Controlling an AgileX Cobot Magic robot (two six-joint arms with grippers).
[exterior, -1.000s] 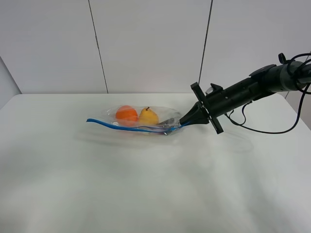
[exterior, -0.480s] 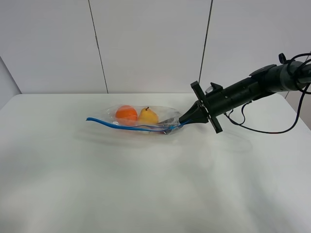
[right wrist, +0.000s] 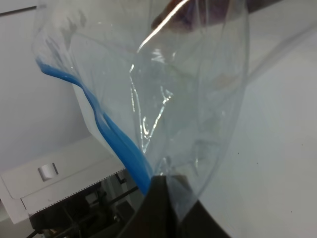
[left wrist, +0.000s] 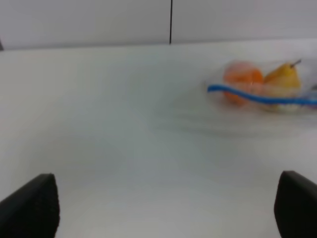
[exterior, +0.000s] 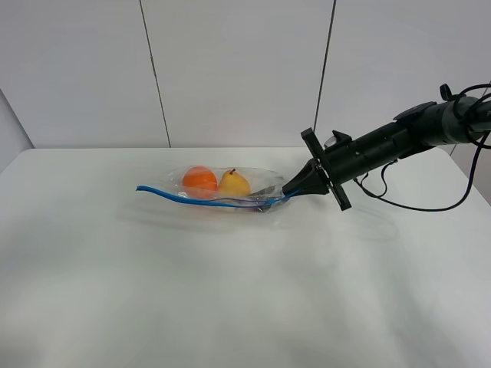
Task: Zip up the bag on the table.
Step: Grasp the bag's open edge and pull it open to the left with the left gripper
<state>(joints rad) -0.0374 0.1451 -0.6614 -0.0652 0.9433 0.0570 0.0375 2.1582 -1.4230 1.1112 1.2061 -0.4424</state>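
Observation:
The clear bag (exterior: 226, 189) lies on the white table (exterior: 230, 291) at mid-back, with an orange fruit (exterior: 199, 180) and a yellow pear (exterior: 235, 183) inside and a blue zipper strip (exterior: 180, 198) along its near edge. My right gripper (exterior: 289, 192) is shut on the bag's right end at the zipper; the right wrist view shows the fingers pinched on the plastic (right wrist: 198, 109) and blue strip (right wrist: 116, 136). My left gripper (left wrist: 163, 208) is open, far from the bag (left wrist: 262, 91), over bare table; it is out of the high view.
A black cable (exterior: 418, 201) hangs from the right arm over the table's right side. A grey panelled wall (exterior: 230, 69) stands behind the table.

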